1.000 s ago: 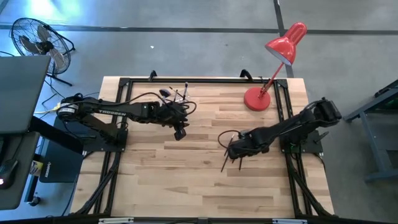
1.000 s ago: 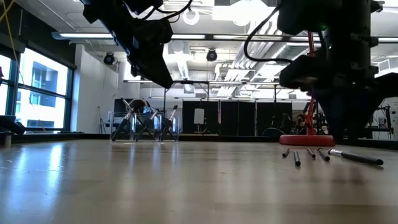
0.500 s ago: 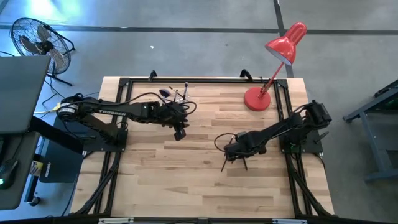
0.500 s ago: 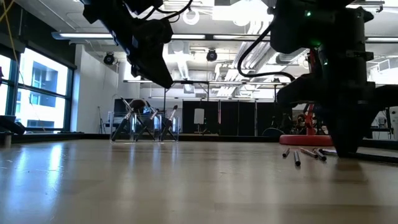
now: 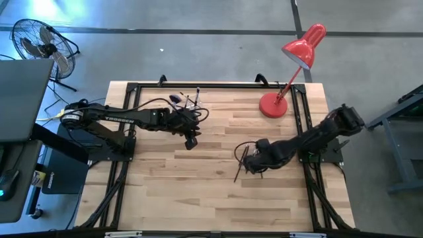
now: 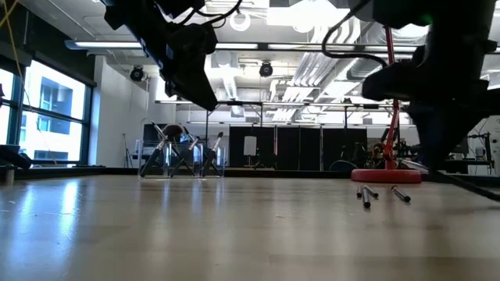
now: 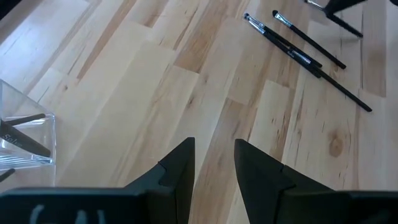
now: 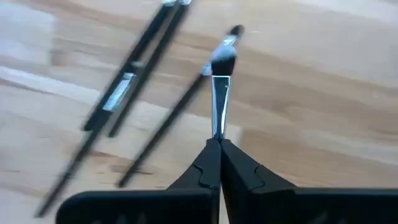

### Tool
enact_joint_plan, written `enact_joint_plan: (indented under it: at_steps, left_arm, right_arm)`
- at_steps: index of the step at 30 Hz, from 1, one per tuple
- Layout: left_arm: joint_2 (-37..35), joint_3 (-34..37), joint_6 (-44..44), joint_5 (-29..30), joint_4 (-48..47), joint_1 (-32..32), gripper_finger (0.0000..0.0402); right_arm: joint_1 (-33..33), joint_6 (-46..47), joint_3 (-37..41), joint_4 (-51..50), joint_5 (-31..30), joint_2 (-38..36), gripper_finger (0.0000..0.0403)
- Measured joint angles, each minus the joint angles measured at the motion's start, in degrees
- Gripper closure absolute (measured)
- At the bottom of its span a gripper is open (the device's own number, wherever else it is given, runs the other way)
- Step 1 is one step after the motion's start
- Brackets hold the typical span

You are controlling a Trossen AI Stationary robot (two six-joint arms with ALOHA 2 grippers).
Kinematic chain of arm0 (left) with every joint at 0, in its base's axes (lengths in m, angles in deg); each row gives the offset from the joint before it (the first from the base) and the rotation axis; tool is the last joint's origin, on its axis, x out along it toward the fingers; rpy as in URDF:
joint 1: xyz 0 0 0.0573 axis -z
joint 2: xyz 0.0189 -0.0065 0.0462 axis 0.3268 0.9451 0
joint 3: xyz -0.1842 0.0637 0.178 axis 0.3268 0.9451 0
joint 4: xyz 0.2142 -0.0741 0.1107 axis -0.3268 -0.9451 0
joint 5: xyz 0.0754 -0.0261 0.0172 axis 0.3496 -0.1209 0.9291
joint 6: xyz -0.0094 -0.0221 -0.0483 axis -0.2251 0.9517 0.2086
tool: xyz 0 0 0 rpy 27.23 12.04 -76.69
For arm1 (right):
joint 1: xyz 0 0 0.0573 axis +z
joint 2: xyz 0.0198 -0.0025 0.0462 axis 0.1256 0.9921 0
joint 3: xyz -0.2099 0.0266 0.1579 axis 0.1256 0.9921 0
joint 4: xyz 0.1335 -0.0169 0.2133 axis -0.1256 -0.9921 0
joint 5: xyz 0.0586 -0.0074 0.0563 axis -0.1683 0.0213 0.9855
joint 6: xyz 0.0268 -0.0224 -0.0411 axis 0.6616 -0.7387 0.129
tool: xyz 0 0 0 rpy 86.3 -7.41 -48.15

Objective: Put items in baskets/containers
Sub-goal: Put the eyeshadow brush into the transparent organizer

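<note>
Right gripper: (image 8: 217,144) fingers pressed together on the handle of one slim makeup brush (image 8: 220,81), whose bristle tip points away from the wrist; the gripper (image 5: 254,163) sits low over the right-centre of the tabletop (image 5: 198,192).
Loose brushes: four more dark-handled brushes (image 8: 134,78) lie flat on the wood just beside the held one, two of them side by side and nearly touching; from table height their ends (image 6: 367,193) show in front of the lamp base.
Left gripper: (image 7: 212,163) fingers parted by a narrow gap with nothing between them, held above the wood; the gripper (image 5: 190,140) hangs left of centre, near the far edge.
Clear holder: (image 7: 28,142) a small transparent cup near the left gripper, upright on the tabletop, with dark brush handles already standing in it; seen from above (image 5: 187,101) it sits close to the far edge, well apart from the loose brushes.
Red desk lamp: (image 5: 276,104) round base at the far right corner, the shade (image 5: 305,43) leaning out beyond the tabletop edge; it stands beyond the right arm.
Floor fan: (image 5: 41,45) on the floor off the far left corner.
</note>
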Motion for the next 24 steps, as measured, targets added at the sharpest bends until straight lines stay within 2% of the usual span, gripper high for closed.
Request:
enact_joint_plan:
  at_steps: [7, 11, 18, 24]
  left_arm:
    - [0.0, 0.0, 0.0, 0.0, 0.1, 0.0, 0.0291]
    - [0.0, 0.0, 0.0, 0.0, 0.0, 0.0, 0.0291]
    - [0.0, 0.0, 0.2, -0.2, -0.1, 0.0, 0.0291]
    - [0.0, 0.0, 0.2, -0.1, 0.6, 0.0, 0.0291]
  right_arm:
    - [0.3, 0.0, 0.0, -0.1, -3.1, -3.2, 0.0399]
    - [0.2, 0.0, -0.1, -2.8, -2.5, -3.9, 0.0400]
    - [-0.9, 3.4, -0.1, -17.3, 6.5, -4.4, 0.0398]
    - [-0.9, 3.5, 2.4, -18.8, 8.8, -4.3, 0.0349]
